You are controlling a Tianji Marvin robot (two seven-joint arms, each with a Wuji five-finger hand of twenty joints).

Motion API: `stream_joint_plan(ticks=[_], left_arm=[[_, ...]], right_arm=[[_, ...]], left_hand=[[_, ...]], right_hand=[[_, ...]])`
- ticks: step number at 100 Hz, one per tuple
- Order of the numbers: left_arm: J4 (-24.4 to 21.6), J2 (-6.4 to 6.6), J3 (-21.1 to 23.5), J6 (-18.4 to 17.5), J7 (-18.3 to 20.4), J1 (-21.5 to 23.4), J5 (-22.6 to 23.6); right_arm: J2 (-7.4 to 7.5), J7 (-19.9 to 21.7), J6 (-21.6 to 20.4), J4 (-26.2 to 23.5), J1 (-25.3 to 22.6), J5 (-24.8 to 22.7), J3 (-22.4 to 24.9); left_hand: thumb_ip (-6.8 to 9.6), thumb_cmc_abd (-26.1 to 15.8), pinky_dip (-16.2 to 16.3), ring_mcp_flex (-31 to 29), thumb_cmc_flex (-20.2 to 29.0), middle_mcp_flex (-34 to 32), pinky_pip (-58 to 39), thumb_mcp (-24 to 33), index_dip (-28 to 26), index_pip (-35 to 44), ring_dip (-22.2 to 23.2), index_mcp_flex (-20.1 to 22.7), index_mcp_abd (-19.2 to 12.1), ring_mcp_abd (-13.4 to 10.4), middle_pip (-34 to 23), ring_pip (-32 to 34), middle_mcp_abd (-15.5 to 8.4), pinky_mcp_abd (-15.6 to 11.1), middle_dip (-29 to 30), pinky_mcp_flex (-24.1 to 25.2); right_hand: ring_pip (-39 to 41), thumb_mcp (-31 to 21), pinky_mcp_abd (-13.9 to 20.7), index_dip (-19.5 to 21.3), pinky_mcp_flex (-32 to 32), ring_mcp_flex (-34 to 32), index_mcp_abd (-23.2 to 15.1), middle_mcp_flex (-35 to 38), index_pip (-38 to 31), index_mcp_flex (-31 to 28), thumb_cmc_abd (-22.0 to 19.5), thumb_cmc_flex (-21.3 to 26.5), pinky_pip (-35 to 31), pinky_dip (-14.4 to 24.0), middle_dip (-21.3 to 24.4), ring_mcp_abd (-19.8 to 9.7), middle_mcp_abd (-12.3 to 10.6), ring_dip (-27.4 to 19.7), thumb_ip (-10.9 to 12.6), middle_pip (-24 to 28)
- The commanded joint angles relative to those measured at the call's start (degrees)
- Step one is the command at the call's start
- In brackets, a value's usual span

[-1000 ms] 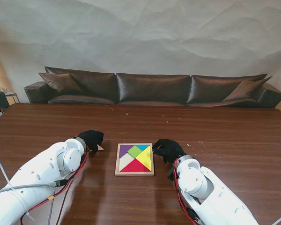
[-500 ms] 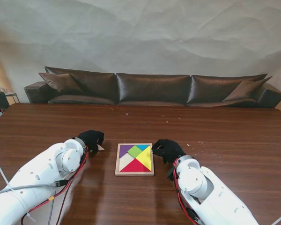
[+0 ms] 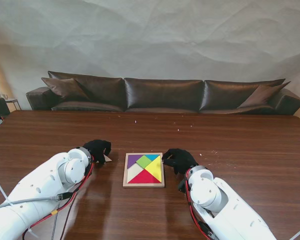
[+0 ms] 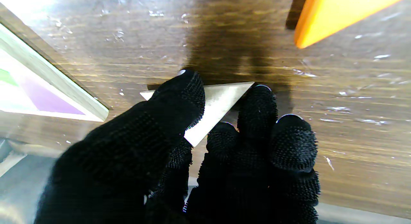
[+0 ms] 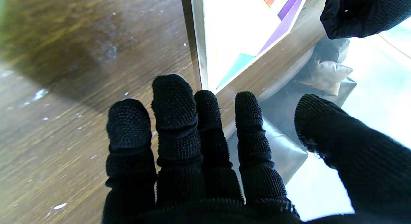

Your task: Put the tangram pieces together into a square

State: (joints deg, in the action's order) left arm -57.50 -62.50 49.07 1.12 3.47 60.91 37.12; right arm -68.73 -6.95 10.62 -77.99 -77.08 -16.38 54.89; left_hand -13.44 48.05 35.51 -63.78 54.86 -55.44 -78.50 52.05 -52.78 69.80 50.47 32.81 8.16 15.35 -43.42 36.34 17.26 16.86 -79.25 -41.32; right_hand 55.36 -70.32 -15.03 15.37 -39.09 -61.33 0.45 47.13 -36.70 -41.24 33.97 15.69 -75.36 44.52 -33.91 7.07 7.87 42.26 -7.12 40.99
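the left hand point(image 3: 97, 149) has its fingers point(image 4: 257, 105) curled down onto a pale triangle point(image 4: 218, 105) that lies flat on the worktop point(image 3: 240, 145); the thumb presses on one end of it and the other fingertips crowd its opposite corner, so the piece is pinned between them. in the stand view only a small tip of that triangle point(image 3: 107, 158) shows beside the hand, just left of the tray point(image 3: 144, 185) and apart from it. an orange piece point(image 4: 334, 15) shows at the edge of the left wrist view, on the worktop farther out from the fingers.

the right hand point(image 3: 178, 160) holds nothing; its fingers point(image 5: 173, 102) lie stretched side by side with the thumb spread away, and the fingertips rest at the right edge of the tray, by its far corner.

the tray, a wooden frame, sits between the two hands in the middle of the worktop. inside it are a purple piece point(image 3: 133, 159), a green piece point(image 3: 143, 161), a teal piece point(image 3: 152, 157), a yellow piece point(image 3: 154, 168), a red piece point(image 3: 144, 177) and a white piece point(image 3: 133, 172), fitted edge to edge as a square.

a dark sofa point(image 3: 165, 95) stands beyond the far end of the worktop.
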Motion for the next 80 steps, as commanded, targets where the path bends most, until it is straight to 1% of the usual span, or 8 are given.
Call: stream_joint_plan(ticks=[1, 36, 56, 67, 80], left_arm=[[-0.06, -0.11, 0.13, -0.21, 1.59, 1.35, 0.08], [-3.30, 0.34, 3.78, -1.31, 1.78, 3.21, 1.41], [-3.77, 0.47, 3.89, -1.12, 2.56, 3.36, 1.44], [-3.57, 0.47, 3.23, -0.41, 2.79, 3.20, 1.37], [-4.07, 0.64, 2.62, 0.77, 4.48, 3.07, 1.01]], right_arm=[[-0.17, 0.89, -0.25, -0.01, -0.09, 0.00, -0.19], [-0.17, 0.97, -0.36, 0.11, 0.00, 0.02, -0.31], [-0.18, 1.03, -0.31, 0.11, -0.02, 0.18, -0.29], [-0.18, 1.00, -0.22, 0.10, -0.05, 0.19, -0.22], [-0.18, 1.02, -0.20, 0.13, -0.04, 0.21, -0.22]], left_hand=[[3.26, -2.54, 1.08, -1.55, 6.62, 1.02, -4.16, 3.58, -0.14, 9.68, -1.57, 8.12, 2.50, -3.06, 1.29, -1.30, -6.47, -5.54, 1.69, -2.40], [3.31, -2.42, 1.67, -1.58, 6.85, 0.96, -5.40, 3.67, 0.10, 9.81, -1.39, 8.55, 2.60, -2.62, 1.26, -0.94, -6.25, -6.07, 1.60, -3.09], [3.30, -2.95, 1.89, -1.33, 6.63, 1.30, -5.77, 3.47, 0.24, 9.65, -1.27, 8.12, 2.64, -2.77, 1.33, -0.89, -6.19, -6.29, 1.43, -3.00], [3.26, -3.35, 1.97, -0.92, 6.48, 1.56, -5.71, 3.18, 0.38, 9.60, -1.27, 7.88, 2.64, -3.02, 1.58, -1.09, -6.04, -5.50, 1.43, -2.37], [3.37, -4.06, 1.42, -0.16, 6.47, 2.08, -3.76, 2.36, 1.45, 8.74, -1.52, 7.05, 2.49, -3.32, 2.38, -2.33, -6.19, -3.43, 1.33, -0.55]], right_hand=[[1.00, 1.24, -0.44, -0.23, 7.72, 0.97, 0.07, -1.97, -0.53, 0.49, -1.87, -0.39, -1.57, 1.57, 1.00, 0.25, 1.38, -0.15, 1.48, 0.65], [0.98, 1.23, -0.38, -0.25, 7.58, 0.91, 0.12, -2.00, -0.54, 0.58, -1.91, -0.39, -1.60, 1.54, 1.00, 0.19, 1.40, -0.18, 1.50, 0.68], [1.00, 1.23, -0.39, -0.25, 7.55, 0.85, 0.11, -2.11, -0.61, 0.53, -1.88, -0.45, -1.60, 1.49, 0.98, 0.14, 1.50, -0.19, 1.50, 0.76], [0.99, 1.25, -0.39, -0.25, 7.55, 0.89, 0.14, -2.08, -0.63, 0.52, -1.91, -0.44, -1.60, 1.47, 0.99, 0.11, 1.43, -0.20, 1.50, 0.78], [0.99, 1.26, -0.37, -0.27, 7.56, 0.90, 0.12, -2.10, -0.63, 0.55, -1.91, -0.41, -1.62, 1.46, 0.99, 0.04, 1.54, -0.20, 1.50, 0.78]])
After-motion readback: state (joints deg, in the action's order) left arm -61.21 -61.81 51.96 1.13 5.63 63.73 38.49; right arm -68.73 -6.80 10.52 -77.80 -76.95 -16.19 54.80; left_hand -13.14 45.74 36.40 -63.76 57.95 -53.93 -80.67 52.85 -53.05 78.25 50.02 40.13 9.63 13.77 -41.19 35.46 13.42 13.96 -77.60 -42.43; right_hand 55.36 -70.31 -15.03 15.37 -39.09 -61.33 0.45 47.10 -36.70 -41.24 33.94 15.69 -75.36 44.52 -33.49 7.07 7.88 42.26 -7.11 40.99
